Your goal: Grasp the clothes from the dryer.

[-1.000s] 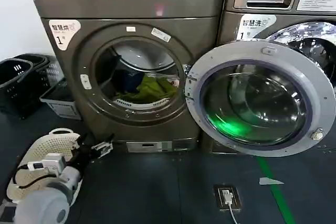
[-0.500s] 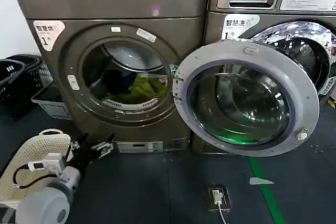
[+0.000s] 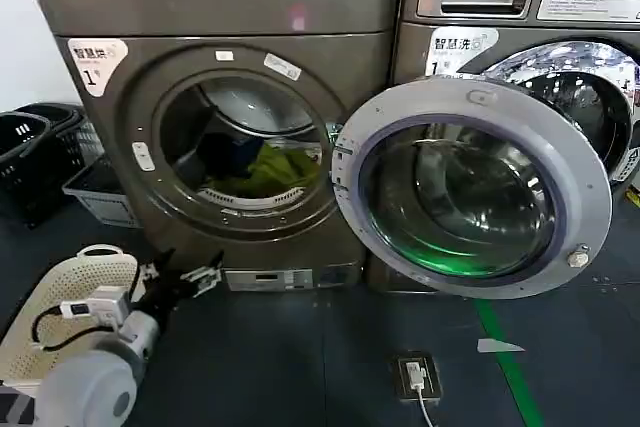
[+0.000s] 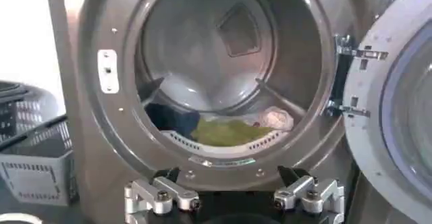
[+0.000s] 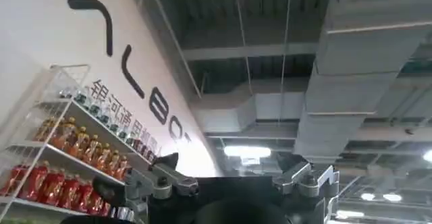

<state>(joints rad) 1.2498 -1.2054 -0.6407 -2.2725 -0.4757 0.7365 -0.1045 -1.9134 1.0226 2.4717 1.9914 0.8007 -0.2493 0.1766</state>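
Note:
The dryer [image 3: 230, 7] stands at the left, bronze-grey with a "1" sticker, its round door [image 3: 470, 187] swung wide open to the right. Inside the drum lie the clothes [image 3: 265, 169]: a yellow-green heap with a dark blue piece beside it. The left wrist view looks straight into the drum at the yellow-green clothes [image 4: 226, 132], the dark blue piece [image 4: 172, 117] and a white-pink piece [image 4: 277, 119]. My left gripper [image 3: 180, 272] [image 4: 229, 178] is open and empty, low in front of the dryer's base, outside the porthole. My right gripper [image 5: 229, 164] is open, pointing up at the ceiling.
A white perforated basket [image 3: 75, 292] lies on the floor beside my left arm. Black baskets [image 3: 25, 142] and a grey crate [image 3: 100, 192] stand left of the dryer. An LG machine [image 3: 520, 7] stands to the right. A floor socket [image 3: 415, 377] and a green line [image 3: 510, 367] mark the dark floor.
The head view has swung a little, so the dryer sits further left than a second ago. My left gripper stays open, low before the dryer.

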